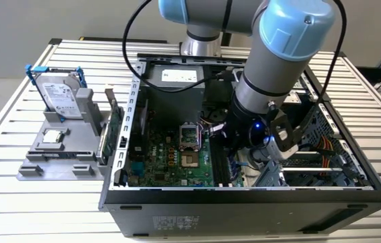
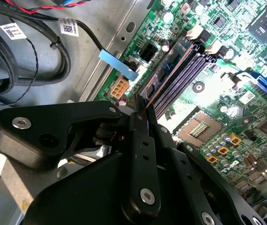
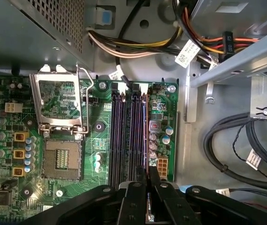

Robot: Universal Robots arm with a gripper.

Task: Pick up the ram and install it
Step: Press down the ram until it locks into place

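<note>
Gripping the ram edge-on, the gripper hangs over motherboard slots — exterior view hides this.

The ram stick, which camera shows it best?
The second wrist view: the ram runs as a thin strip from the claw along the memory slots. The first wrist view shows just its edge above the slots. In the exterior view the arm blocks it.
</note>
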